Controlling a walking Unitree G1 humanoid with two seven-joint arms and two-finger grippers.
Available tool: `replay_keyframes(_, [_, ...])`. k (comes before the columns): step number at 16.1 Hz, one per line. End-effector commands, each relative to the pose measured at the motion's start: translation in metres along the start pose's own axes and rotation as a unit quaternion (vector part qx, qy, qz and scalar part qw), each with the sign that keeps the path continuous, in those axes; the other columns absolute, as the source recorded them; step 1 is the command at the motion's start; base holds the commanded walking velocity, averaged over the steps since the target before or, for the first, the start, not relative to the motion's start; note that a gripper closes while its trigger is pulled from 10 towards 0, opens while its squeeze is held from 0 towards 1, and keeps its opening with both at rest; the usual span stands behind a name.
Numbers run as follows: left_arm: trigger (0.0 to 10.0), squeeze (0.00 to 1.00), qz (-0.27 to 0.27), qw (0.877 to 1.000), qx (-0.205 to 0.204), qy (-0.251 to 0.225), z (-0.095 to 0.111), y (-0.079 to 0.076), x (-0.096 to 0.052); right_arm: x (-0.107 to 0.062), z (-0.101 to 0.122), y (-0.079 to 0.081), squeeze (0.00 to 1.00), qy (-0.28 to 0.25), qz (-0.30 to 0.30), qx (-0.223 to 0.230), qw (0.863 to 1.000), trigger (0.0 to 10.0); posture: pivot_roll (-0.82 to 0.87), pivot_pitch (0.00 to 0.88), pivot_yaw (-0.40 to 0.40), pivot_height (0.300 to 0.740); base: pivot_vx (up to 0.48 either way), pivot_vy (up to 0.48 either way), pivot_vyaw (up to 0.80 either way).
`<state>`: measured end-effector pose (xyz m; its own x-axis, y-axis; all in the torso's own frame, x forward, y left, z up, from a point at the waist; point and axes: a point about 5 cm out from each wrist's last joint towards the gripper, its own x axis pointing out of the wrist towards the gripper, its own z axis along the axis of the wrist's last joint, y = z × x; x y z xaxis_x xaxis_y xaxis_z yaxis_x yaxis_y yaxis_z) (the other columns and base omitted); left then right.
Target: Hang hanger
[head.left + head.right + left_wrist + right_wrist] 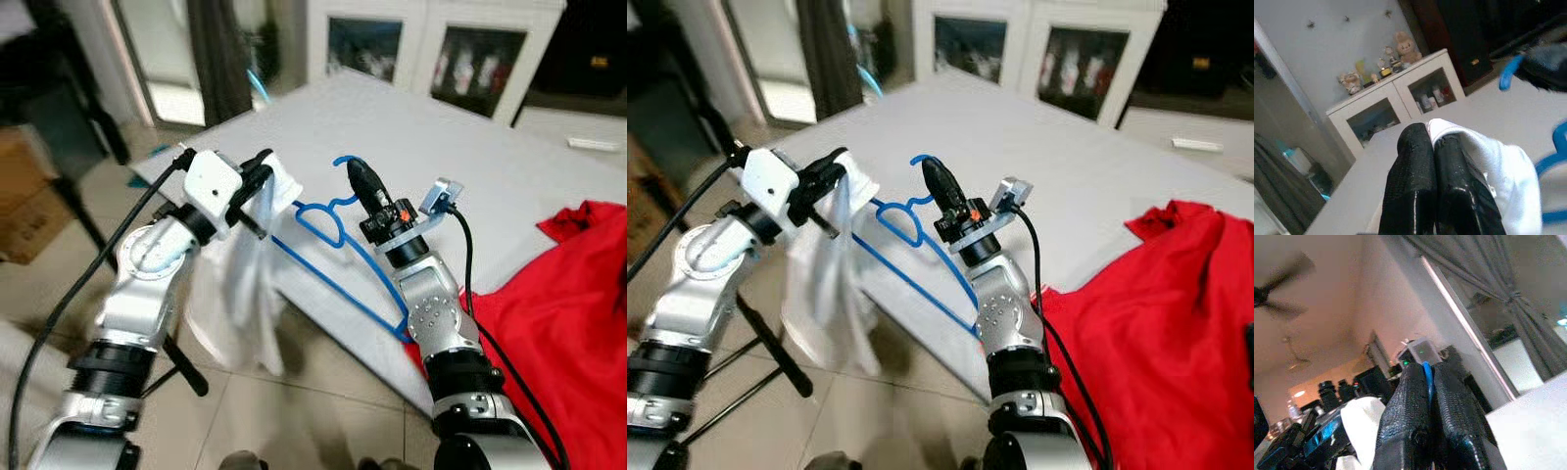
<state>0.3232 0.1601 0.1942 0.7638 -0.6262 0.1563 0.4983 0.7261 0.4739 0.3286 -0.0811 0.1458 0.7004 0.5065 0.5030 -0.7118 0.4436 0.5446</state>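
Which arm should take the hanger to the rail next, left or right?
Right, likely. The right gripper is shut on the blue hanger just under its hook, so it steers the hook. The left gripper is shut on the white garment.

Over a white table (pixel 1097 147), the right gripper (pixel 933 168) pinches a blue hanger (pixel 911 257). The left gripper (pixel 841 168) clamps a white cloth (pixel 828 294). A red garment (pixel 1176 323) lies at right.

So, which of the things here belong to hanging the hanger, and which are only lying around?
For the job:
- blue hanger, pinched by the right gripper
- white garment, clamped in the left gripper

Lying about:
- red cloth on the white table
- white cabinet with glass doors
- cardboard box on the floor
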Motion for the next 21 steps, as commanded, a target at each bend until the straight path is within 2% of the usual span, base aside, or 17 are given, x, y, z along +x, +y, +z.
replay_keyframes(1, [10.0,0.0,-0.029,0.999,0.021,-0.015,0.009,0.008,0.003,0.012,0.001,0.008,0.0,-0.011,0.018,0.005,1.0,10.0,0.08,0.0,0.026,0.74,0.0,0.0,0.0])
replay_keyframes(4, [10.0,0.0,-0.084,0.991,0.09,0.048,0.002,0.034,-0.007,0.014,0.0,0.01,0.0,-0.003,0.028,0.0,1.0,10.0,0.08,0.0,0.026,0.74,0.0,0.0,0.0])
replay_keyframes(7, [10.0,0.0,-0.093,0.987,0.109,0.074,-0.001,0.048,-0.012,0.014,-0.001,0.01,0.0,-0.002,0.03,-0.001,1.0,10.0,0.08,0.0,0.026,0.74,0.0,0.0,0.0])
replay_keyframes(8, [10.0,0.0,-0.1,0.982,0.127,0.093,-0.001,0.062,-0.015,0.014,-0.001,0.011,0.0,0.0,0.033,-0.003,0.999,10.0,0.08,0.0,0.028,0.74,0.0,0.0,0.0])
replay_keyframes(9, [10.0,0.0,-0.104,0.98,0.135,0.099,-0.001,0.067,-0.015,0.014,-0.002,0.011,0.0,0.001,0.034,-0.004,0.999,10.0,0.08,0.0,0.028,0.74,0.0,0.0,0.0])
replay_keyframes(14, [10.0,0.0,-0.106,0.978,0.149,0.1,0.002,0.084,-0.007,0.017,-0.002,0.015,0.0,0.001,0.049,-0.003,0.999,10.0,0.08,0.0,0.028,0.74,0.0,0.0,0.0])
replay_keyframes(18, [10.0,0.0,-0.106,0.978,0.149,0.1,0.002,0.084,-0.007,0.017,-0.002,0.015,0.0,0.001,0.049,-0.003,0.999,10.0,0.08,0.0,0.028,0.74,0.0,0.0,0.0])
replay_keyframes(19, [10.0,0.0,-0.135,0.967,0.184,0.112,0.006,0.089,-0.002,0.021,-0.009,0.024,0.0,0.012,0.076,-0.01,0.997,10.0,0.07,0.0,0.034,0.74,0.0,0.0,0.0])
replay_keyframes(20, [10.0,0.0,-0.174,0.95,0.224,0.129,0.012,0.094,0.002,0.026,-0.016,0.034,0.0,0.019,0.096,-0.023,0.995,10.0,0.07,0.0,0.034,0.74,0.0,0.0,0.0])
replay_keyframes(21, [10.0,0.0,-0.197,0.939,0.245,0.137,0.015,0.095,0.003,0.029,-0.019,0.038,0.0,0.019,0.101,-0.04,0.994,10.0,0.08,0.0,0.035,0.74,0.0,0.0,0.0])
